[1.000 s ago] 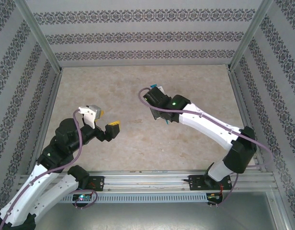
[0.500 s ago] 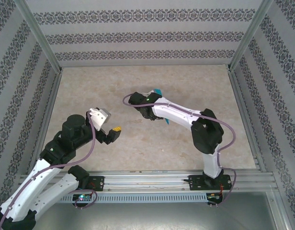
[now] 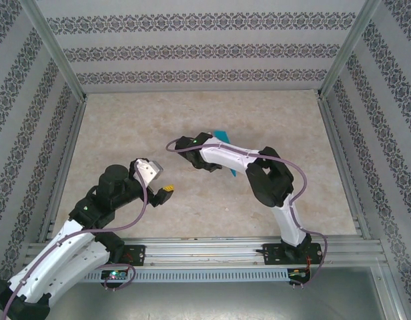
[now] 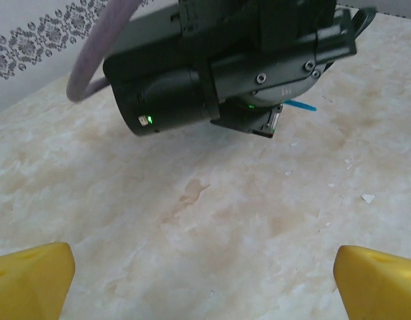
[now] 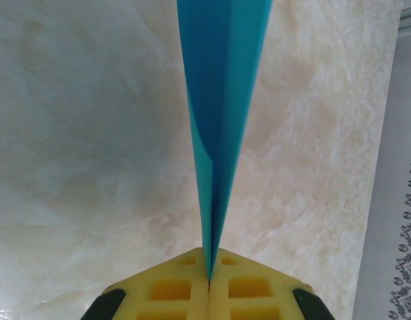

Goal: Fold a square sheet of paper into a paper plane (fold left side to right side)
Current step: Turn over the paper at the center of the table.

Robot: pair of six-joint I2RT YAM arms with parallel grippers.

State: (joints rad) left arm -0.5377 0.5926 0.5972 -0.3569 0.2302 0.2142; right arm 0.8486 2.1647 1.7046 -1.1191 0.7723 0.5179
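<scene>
The teal-blue paper (image 5: 222, 100) is folded into a narrow layered strip and held edge-on above the table. My right gripper (image 5: 209, 275) is shut on its near end, the yellow pads pressed together. From above, teal tips of the paper (image 3: 223, 137) stick out on both sides of the right forearm, whose wrist (image 3: 194, 147) is bent back over mid-table. A teal sliver of the paper (image 4: 300, 105) pokes out behind that black wrist (image 4: 212, 60). My left gripper (image 3: 164, 191) hovers left of it, open, its yellow fingertips (image 4: 29, 280) wide apart over bare table.
The beige marbled table (image 3: 125, 127) is enclosed by patterned walls and metal frame posts (image 3: 55, 50). A purple cable (image 3: 175, 143) loops off the right wrist. The right elbow (image 3: 267, 177) juts over the table's right half. Small white specks (image 4: 367, 198) lie on the surface.
The right arm has folded in, swinging its wrist left and nearer with the paper still gripped. The left gripper has shifted a little right and nearer.
</scene>
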